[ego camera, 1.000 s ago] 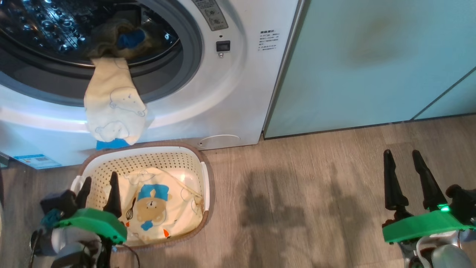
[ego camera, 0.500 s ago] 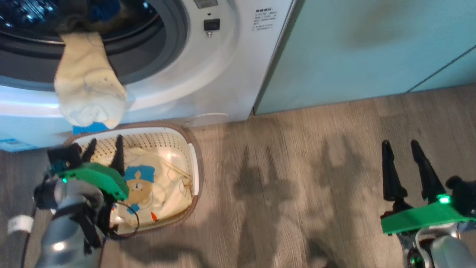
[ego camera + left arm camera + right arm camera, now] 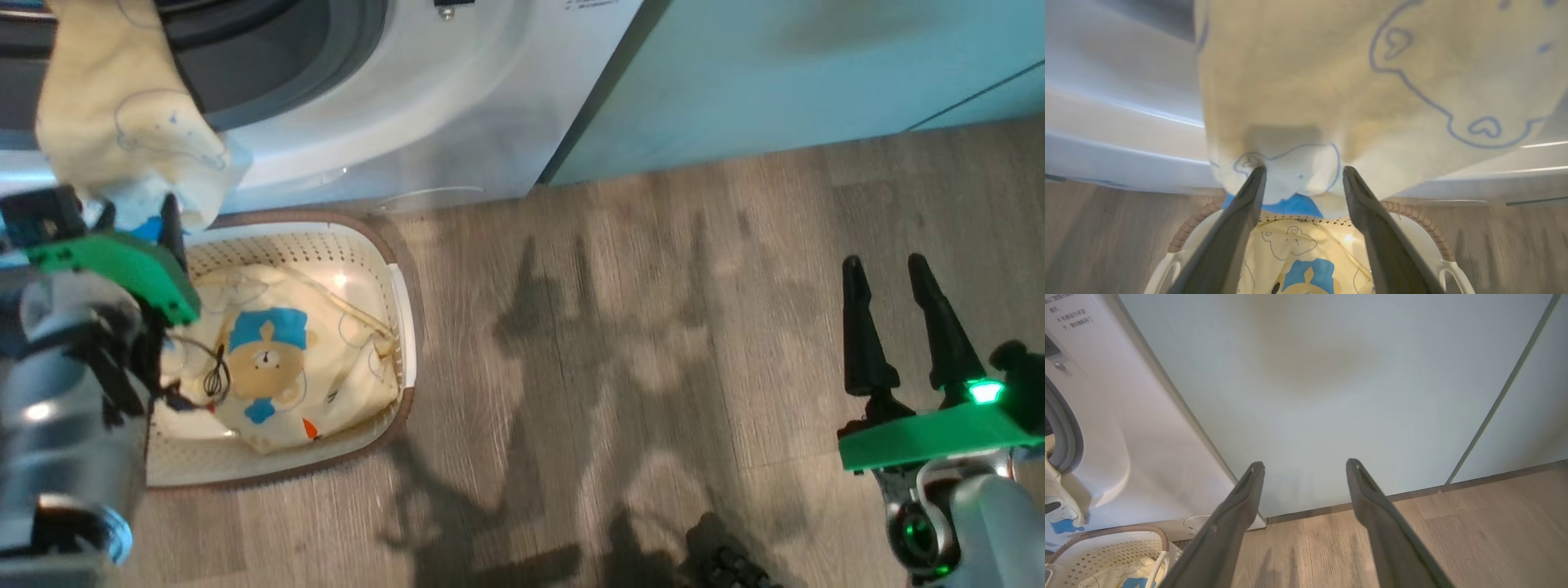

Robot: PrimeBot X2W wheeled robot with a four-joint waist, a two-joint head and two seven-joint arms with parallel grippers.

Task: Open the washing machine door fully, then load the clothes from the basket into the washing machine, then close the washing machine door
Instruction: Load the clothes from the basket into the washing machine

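A cream-yellow piece of the clothes (image 3: 122, 122), drawn with blue outlines and blue-patched at its hem, is draped from the washing machine (image 3: 392, 122) opening. Another piece, printed with a brown bear, is laid in the basket (image 3: 406, 327). The left pincer (image 3: 1304, 171) is held apart at the draped hem; the right pincer (image 3: 885, 263) is spread, empty, over the floor (image 3: 653, 327).
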